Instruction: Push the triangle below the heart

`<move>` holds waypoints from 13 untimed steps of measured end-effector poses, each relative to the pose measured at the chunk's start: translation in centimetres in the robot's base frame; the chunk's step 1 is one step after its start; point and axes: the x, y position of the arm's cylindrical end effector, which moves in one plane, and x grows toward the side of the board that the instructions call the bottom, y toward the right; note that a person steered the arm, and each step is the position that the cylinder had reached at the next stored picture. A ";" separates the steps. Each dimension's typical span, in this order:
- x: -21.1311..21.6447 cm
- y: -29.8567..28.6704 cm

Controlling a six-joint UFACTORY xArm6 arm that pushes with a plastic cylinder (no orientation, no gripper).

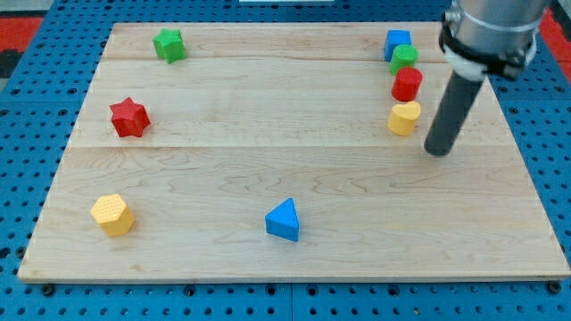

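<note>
A blue triangle [283,220] lies near the view's bottom, a little left of the board's middle. A yellow heart [404,118] sits at the view's right, the lowest of a column of blocks. My tip [438,151] rests on the board just right of and slightly below the yellow heart, apart from it. The triangle is far to the left of and below my tip.
Above the heart stand a red cylinder [407,84], a green block [403,59] and a blue block [398,41]. A green star [169,45] is at the top left, a red star [129,117] at the left, a yellow hexagon [113,215] at the bottom left.
</note>
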 end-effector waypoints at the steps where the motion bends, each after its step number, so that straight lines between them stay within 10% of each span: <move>1: 7.0 -3.9; 5: 7.9 -29.0; 7: 3.8 -23.6; 9: 1.7 -32.5; 11: 0.7 -20.2; 13: -3.0 -20.6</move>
